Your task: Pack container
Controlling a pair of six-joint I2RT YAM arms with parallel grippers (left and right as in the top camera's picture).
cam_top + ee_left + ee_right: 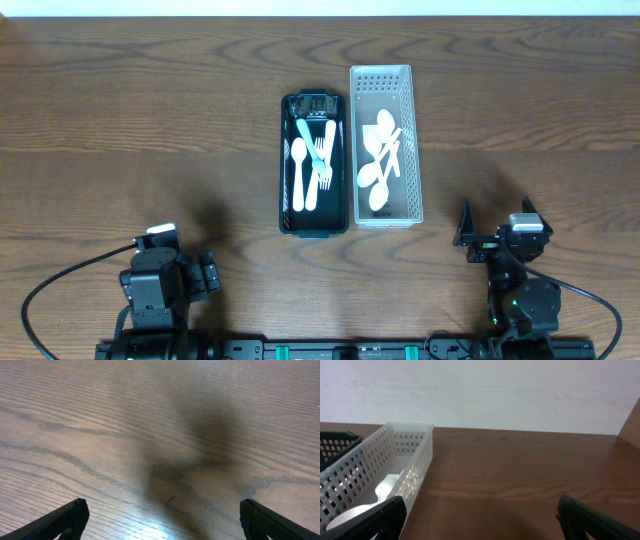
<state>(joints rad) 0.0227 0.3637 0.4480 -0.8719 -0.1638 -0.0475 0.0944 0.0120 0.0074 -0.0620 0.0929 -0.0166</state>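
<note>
A dark green tray (pixel 286 165) at the table's middle holds a white spoon, white forks and a teal utensil (pixel 312 150). Beside it on the right a white slotted basket (pixel 412 140) holds several white spoons (pixel 380 160). The basket also shows at the left of the right wrist view (pixel 410 460). My left gripper (pixel 162 520) is open and empty over bare wood at the front left. My right gripper (pixel 480 520) is open and empty at the front right, just right of the basket's near end.
The wooden table (pixel 120 120) spreads around both containers. A pale wall (pixel 495 395) rises behind the table's far edge. Cables curve from both grippers back to the front edge.
</note>
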